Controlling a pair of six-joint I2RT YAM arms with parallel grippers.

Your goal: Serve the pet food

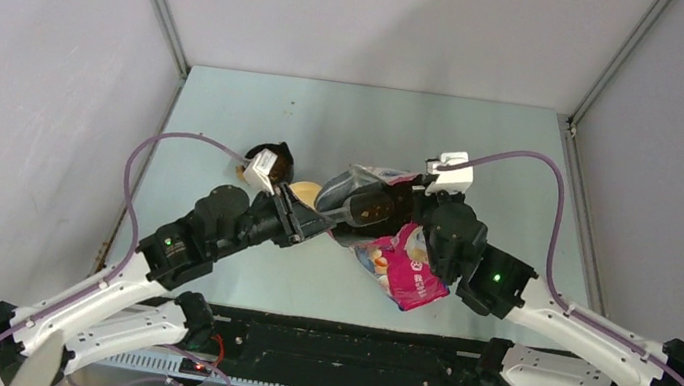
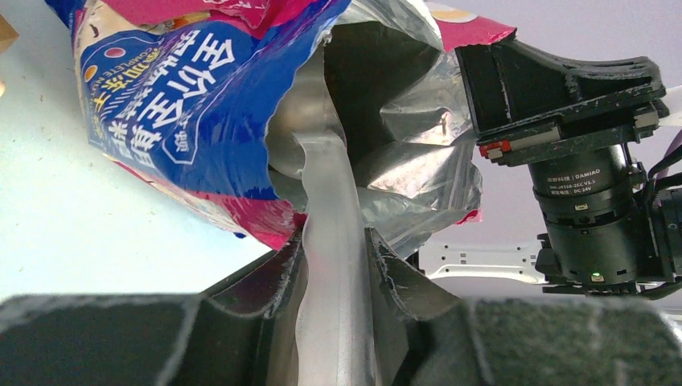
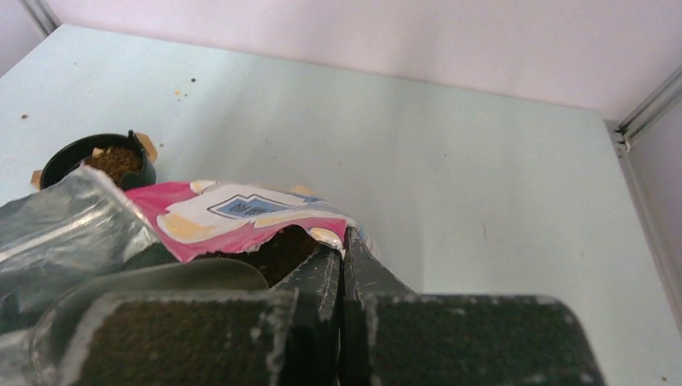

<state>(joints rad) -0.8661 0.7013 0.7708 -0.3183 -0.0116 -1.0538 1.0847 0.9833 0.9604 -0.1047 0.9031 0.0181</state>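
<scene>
The bag, glossy blue and pink with a silver lining, has its torn mouth gaping wide. Inside it is the pet food, a dark brown heap just behind the rim. More of the same kibble sits in a small black bowl that stands near the bag without touching it. The left pincer is clamped on the handle of a clear scoop, whose far end reaches into the bag's mouth. The right pincer is pinched together on the bag's upper edge. Everything rests on a pale green surface dotted with a few crumbs. Plain light grey walls enclose it.
</scene>
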